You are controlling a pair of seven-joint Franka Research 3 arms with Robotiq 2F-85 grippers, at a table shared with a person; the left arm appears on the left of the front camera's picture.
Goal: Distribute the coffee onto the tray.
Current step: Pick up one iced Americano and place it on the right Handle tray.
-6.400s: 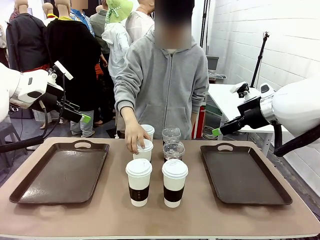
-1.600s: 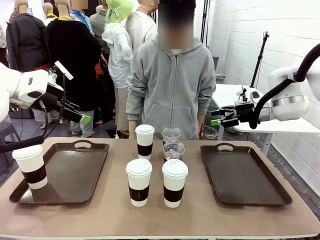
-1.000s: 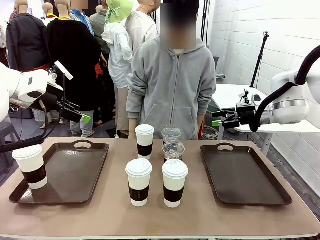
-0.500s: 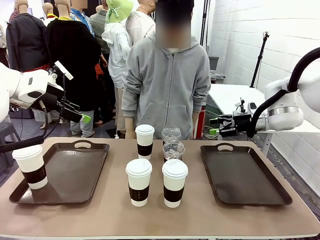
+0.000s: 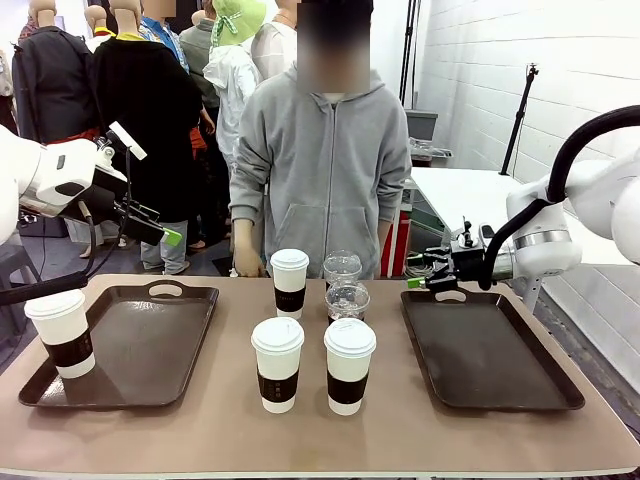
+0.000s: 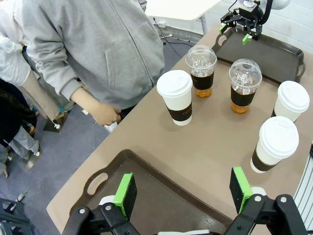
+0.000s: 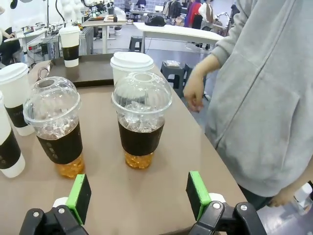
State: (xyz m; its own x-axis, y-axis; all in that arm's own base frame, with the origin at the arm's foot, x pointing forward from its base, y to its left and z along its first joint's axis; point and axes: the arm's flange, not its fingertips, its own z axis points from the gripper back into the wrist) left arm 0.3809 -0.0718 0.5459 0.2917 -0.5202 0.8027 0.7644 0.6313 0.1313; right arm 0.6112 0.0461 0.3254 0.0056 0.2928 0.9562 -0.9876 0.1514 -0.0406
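Two white cups stand nearest my edge of the desk (image 5: 200, 430), left cup (image 5: 277, 365) beside right cup (image 5: 349, 366). A tray cup (image 5: 60, 333) sits in the left tray's (image 5: 140, 340) near left corner. Beyond, the far cup (image 5: 289, 284) stands beside the near iced coffee (image 5: 347, 300), with the far iced coffee (image 5: 342, 268) behind it. My left gripper (image 6: 183, 192) hangs open high over the desk's far left corner. My right gripper (image 7: 139, 196), open too, hovers at the right tray's (image 5: 490, 350) far left corner.

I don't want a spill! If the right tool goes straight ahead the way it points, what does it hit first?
Probably the dome-lidded iced coffee cup nearer the person: it stands straight ahead of the open right tool, lined up with the gap between its green pads. How far is unclear.
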